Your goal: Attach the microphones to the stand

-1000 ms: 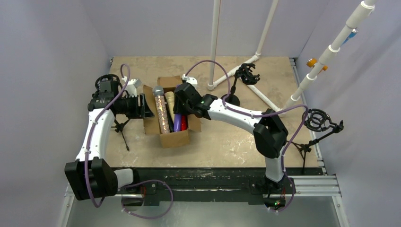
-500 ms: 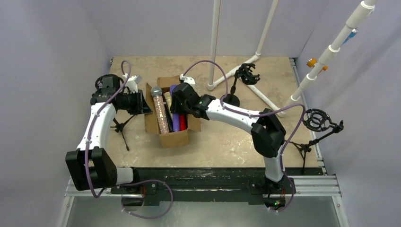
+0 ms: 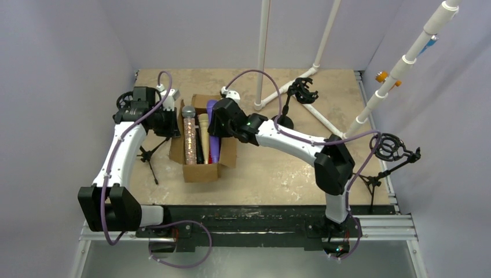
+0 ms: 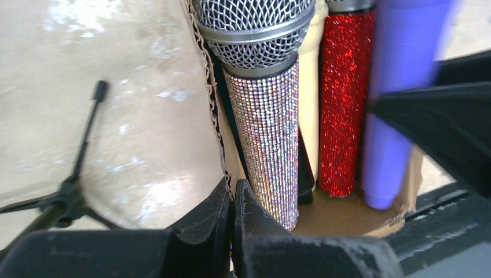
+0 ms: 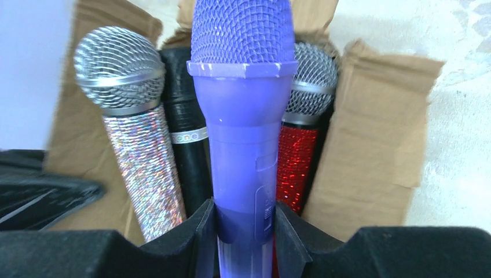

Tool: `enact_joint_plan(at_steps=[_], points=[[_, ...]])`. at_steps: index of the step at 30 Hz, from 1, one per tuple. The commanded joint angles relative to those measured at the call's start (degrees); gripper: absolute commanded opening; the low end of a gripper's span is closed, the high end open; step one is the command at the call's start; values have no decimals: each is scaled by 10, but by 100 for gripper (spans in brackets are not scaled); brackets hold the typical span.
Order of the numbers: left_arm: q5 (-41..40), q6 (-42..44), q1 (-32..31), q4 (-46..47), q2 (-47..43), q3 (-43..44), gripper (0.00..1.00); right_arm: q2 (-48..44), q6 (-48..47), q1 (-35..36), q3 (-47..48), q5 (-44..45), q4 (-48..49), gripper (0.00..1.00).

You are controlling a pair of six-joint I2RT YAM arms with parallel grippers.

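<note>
An open cardboard box [image 3: 202,169] holds several microphones upright: silver glitter [image 3: 189,136], black, cream, red glitter [image 4: 341,98] and purple [image 3: 213,138]. My left gripper [image 3: 172,123] is shut on the box's left wall [image 4: 217,121], its fingertips [image 4: 233,188] pinching the torn cardboard edge beside the silver glitter microphone [image 4: 266,116]. My right gripper [image 5: 244,211] is shut on the purple microphone [image 5: 243,116], a finger pressed against each side of its handle. A stand with a black ring mount [image 3: 301,91] rises behind the right arm; another stand [image 3: 389,147] is at the right edge.
A small black tripod [image 3: 149,156] stands left of the box, under the left arm, and also shows in the left wrist view [image 4: 69,185]. White pipe legs [image 3: 263,58] cross the back of the table. A slanted white pipe [image 3: 399,66] runs up at the right.
My left gripper has closed on the box wall, and the box has slid left and turned. My right gripper has tightened on the purple microphone.
</note>
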Motion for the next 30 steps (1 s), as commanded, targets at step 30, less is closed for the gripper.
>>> enact_joint_plan(at_steps=[30], points=[[-102,107,5,-50,-46,37,0,-60,73,-35,-263,-39,91,0]])
